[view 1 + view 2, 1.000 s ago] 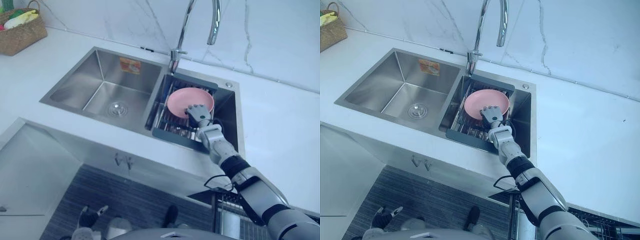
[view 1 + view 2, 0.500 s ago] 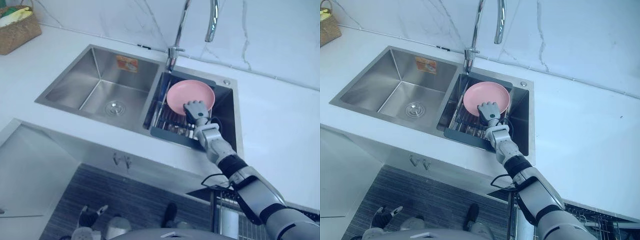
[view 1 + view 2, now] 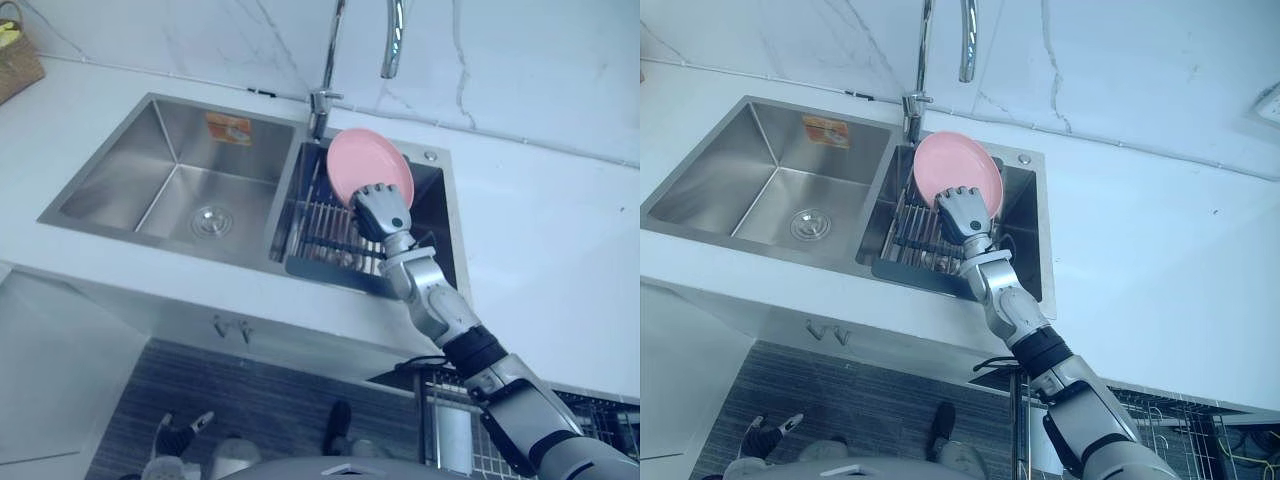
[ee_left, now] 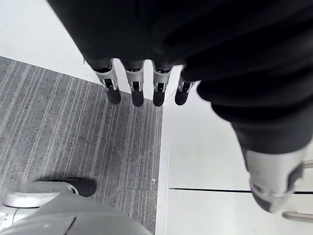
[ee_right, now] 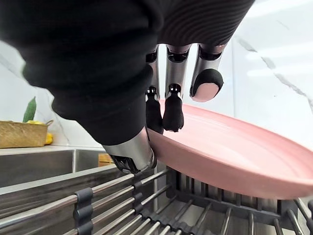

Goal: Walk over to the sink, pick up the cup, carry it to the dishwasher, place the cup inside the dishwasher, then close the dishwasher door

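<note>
The right hand (image 3: 380, 210) is holding a round pink plate (image 3: 362, 160). Its fingers (image 5: 172, 105) curl over the top of the plate's edge and its thumb pinches from below, so the grip is tight. The plate is tipped up on a slant. Its far edge sits just beside the bottom of the tall shiny metal tap (image 3: 333, 45), which bends high over the hand.

Right under the hand is a dark dish rack with metal bars (image 3: 325, 232). It sits in the right half of the steel sink (image 3: 150, 170). The part of the plate near the fingers is clear of the bars.

The other half of the sink, to the left of the hand, has a round drain (image 3: 211, 218) at the bottom. A white stone counter (image 3: 540, 250) runs all around. A woven basket (image 3: 15, 62) stands far off to the left on it. Behind the arm, low down, is a wire rack (image 3: 1165, 432).

The left hand (image 4: 142, 83) hangs over a grey striped floor (image 4: 73, 142) beside a white cupboard (image 4: 205, 161). Its fingers are straight and hold nothing.
</note>
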Controlling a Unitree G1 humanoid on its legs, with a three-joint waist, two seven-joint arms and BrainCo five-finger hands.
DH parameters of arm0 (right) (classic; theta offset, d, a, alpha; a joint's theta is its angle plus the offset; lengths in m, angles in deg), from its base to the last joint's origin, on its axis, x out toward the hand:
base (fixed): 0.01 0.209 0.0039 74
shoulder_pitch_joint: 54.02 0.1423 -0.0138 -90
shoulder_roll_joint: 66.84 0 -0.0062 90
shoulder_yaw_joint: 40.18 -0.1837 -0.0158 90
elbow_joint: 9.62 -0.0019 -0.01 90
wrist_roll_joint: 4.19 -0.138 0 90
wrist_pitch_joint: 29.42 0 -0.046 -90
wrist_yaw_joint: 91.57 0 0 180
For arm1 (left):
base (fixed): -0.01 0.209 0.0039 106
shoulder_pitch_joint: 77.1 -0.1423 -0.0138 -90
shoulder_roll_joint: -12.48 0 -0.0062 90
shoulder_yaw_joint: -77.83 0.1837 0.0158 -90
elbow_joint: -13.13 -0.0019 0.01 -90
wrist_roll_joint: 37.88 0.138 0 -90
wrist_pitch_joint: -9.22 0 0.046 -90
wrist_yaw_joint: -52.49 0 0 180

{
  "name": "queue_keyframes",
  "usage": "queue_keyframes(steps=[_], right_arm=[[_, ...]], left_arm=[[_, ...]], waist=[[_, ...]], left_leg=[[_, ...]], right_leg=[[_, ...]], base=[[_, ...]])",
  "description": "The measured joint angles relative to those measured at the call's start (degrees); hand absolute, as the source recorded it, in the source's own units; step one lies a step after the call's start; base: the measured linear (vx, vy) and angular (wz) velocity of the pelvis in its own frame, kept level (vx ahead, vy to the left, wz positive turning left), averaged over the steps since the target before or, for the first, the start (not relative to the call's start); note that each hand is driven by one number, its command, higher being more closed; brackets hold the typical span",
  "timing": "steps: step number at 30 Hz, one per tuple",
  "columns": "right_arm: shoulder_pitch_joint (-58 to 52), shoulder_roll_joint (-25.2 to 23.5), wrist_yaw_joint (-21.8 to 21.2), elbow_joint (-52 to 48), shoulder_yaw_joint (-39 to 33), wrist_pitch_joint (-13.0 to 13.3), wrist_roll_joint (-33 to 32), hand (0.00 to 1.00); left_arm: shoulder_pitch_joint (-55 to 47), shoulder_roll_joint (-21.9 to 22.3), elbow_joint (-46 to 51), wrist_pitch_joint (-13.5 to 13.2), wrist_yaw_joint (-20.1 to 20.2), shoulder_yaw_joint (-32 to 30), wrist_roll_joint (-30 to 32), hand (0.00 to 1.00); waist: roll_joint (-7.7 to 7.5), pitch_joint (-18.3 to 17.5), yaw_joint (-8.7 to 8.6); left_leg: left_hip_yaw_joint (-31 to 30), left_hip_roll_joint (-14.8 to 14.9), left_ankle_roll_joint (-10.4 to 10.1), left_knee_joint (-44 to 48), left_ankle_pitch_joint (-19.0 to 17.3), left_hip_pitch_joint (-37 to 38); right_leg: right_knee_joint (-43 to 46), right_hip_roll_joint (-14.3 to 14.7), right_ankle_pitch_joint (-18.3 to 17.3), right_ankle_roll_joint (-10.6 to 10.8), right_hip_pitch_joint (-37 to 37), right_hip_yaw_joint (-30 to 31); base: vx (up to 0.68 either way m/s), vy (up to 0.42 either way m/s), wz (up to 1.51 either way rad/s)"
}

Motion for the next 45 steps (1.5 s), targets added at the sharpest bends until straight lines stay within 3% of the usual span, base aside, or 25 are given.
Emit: queue_keyframes(steps=[11,22,34,38,39,45], right_arm=[[-0.1,3.6,-0.8,-10.9,-0.1,2.1,-4.6,1.00],[-0.1,4.6,-2.8,-12.1,-0.2,5.6,-7.9,1.00],[-0.1,4.7,-3.7,-12.2,0.0,5.9,-8.9,1.00],[-0.1,4.7,-5.0,-12.2,0.1,7.7,-9.0,1.00],[-0.1,4.8,-5.1,-12.2,0.3,7.8,-9.0,0.00],[0.4,4.8,-6.9,-9.5,0.6,7.7,-8.7,0.00]], left_arm=[[0.1,0.0,-1.3,-0.1,-1.0,0.1,0.0,0.00],[0.0,0.0,-1.3,-0.1,-1.0,0.2,0.0,0.00],[0.0,0.0,-1.4,-0.2,-1.0,0.3,0.0,0.00],[0.0,0.0,-2.3,-0.5,-0.9,0.3,0.1,0.00],[-0.1,0.0,-2.4,-0.5,-0.9,0.2,0.1,0.00],[-0.1,0.0,-2.5,-1.2,-0.9,0.2,0.1,0.00]], waist=[[-0.06,-0.1,-0.43],[-0.03,-0.8,-0.51],[-0.11,-2.5,-0.32],[-0.12,-2.5,-0.28],[-0.12,-2.5,-0.19],[-0.13,-2.6,-0.15]], left_leg=[[1.5,-0.3,0.7,2.6,-0.9,-1.5],[1.8,-0.1,0.7,3.8,-1.3,-2.5],[1.3,-0.3,0.6,3.8,-1.3,-2.6],[1.0,-0.3,0.7,3.9,-1.3,-2.6],[0.9,-0.3,0.7,3.9,-1.3,-2.6],[0.2,-0.2,0.7,4.5,-1.3,-3.3]], right_leg=[[0.0,0.1,1.2,-0.3,-1.2,1.7],[0.0,0.2,1.3,-0.8,-1.6,1.8],[0.0,0.0,1.5,-0.7,-1.5,1.5],[0.0,0.0,1.5,-0.6,-1.2,1.3],[0.0,0.0,1.5,-0.7,-1.2,1.3],[0.0,0.0,1.5,-0.7,-1.2,0.5]], base=[[-0.02,0.007,-0.08],[-0.02,-0.003,-0.01],[0.01,0.003,0.01],[-0.01,0.000,0.02],[0.00,0.000,0.00],[0.00,-0.001,0.05]])
